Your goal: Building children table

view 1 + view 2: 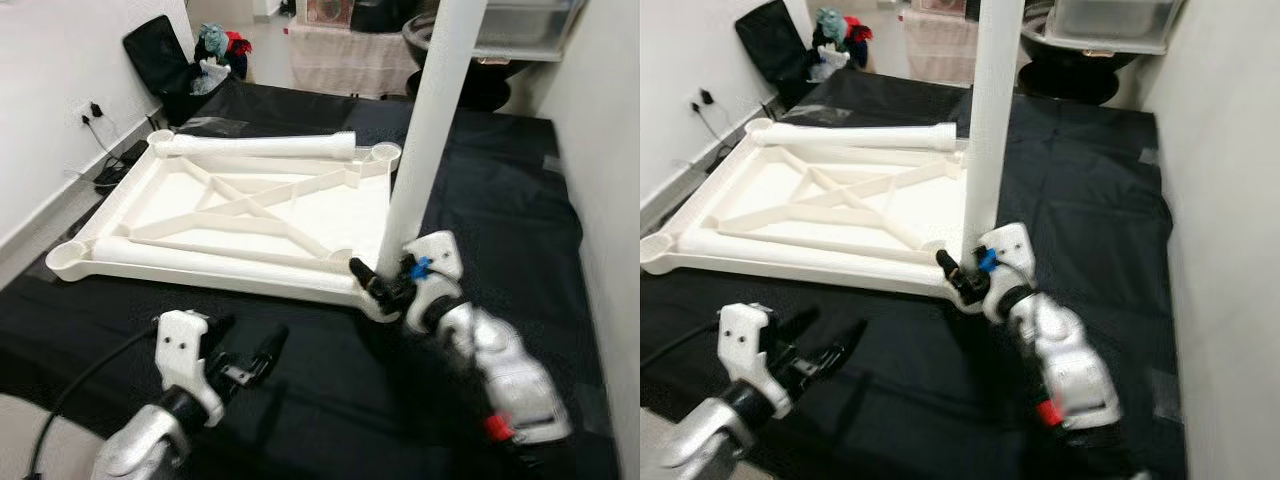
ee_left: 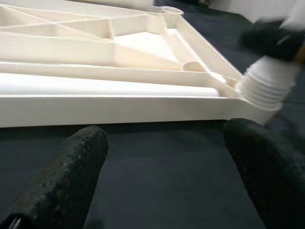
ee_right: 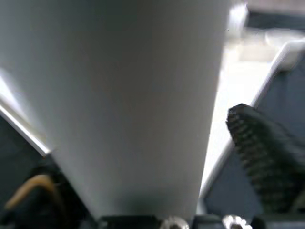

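On the upturned tabletop [image 1: 300, 215] lie two legs [image 1: 255, 146]; right end effector [image 1: 385, 285] grips one upright leg [image 1: 425, 130], left end effector [image 1: 250, 362] open, empty.

the white plastic tabletop [image 1: 250, 215] is lying upside down on a black sheet, showing its crossed ribs and round corner sockets. two loose white legs [image 1: 255, 146] [image 1: 215, 262] are lying inside it along the far and near edges. a third leg [image 1: 430, 130] is standing upright at the near right corner socket, its threaded end showing just above the socket.
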`<state>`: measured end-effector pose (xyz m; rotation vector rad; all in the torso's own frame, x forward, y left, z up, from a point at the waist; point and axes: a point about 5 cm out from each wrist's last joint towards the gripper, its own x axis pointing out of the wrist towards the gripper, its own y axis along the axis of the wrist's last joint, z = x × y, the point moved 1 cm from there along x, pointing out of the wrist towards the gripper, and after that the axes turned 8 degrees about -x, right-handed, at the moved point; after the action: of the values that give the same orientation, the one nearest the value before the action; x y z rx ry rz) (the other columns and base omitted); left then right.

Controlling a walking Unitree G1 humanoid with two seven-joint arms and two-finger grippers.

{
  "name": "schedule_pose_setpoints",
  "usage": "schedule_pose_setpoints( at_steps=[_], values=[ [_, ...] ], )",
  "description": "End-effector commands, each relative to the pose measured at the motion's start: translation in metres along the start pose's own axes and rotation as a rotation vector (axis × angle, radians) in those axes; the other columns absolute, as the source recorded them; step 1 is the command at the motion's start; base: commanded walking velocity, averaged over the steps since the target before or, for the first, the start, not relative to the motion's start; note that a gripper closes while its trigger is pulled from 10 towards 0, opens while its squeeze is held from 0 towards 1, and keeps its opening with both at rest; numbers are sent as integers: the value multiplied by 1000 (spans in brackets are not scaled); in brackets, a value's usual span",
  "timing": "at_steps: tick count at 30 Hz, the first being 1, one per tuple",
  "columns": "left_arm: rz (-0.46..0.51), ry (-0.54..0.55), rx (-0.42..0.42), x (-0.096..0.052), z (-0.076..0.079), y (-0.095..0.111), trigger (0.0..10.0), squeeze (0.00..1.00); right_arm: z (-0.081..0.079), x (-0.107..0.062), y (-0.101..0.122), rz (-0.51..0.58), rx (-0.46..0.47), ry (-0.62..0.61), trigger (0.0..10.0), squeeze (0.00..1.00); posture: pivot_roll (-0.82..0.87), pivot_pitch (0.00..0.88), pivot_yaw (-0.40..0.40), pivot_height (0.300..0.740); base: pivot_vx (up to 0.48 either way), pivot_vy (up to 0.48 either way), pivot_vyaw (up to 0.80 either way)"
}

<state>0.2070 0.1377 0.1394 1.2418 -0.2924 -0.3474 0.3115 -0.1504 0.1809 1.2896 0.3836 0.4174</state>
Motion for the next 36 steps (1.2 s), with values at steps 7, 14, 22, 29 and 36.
schedule_pose_setpoints(
  at_steps=[7, 14, 22, 29, 36],
  values=[
    [13, 53, 52, -10, 1, 1, 10000, 0, 11, -17, 2, 52, 11, 273, 10000, 0, 31, 152, 30, 740, 0, 0, 0],
    [22, 52, 57, -13, 5, 1, 10000, 0, 32, -21, 7, 73, -9, 352, 6471, 0, 39, 176, 23, 740, 0, 0, 0],
    [32, 60, 61, -14, 9, 2, 10000, 0, 32, -14, 24, 151, -5, 380, 0, 0, 39, 197, 6, 740, 0, 0, 0],
    [38, 61, 60, -14, 11, 3, 10000, 0, 9, -28, -1, -8, 6, 279, 0, 0, 26, 212, -14, 740, 0, 0, 0],
    [37, 63, 61, -13, 8, 2, 10000, 0, -25, -45, -49, -325, 46, -297, 0, 0, -6, 193, 11, 740, 0, 0, 0]
  ],
)
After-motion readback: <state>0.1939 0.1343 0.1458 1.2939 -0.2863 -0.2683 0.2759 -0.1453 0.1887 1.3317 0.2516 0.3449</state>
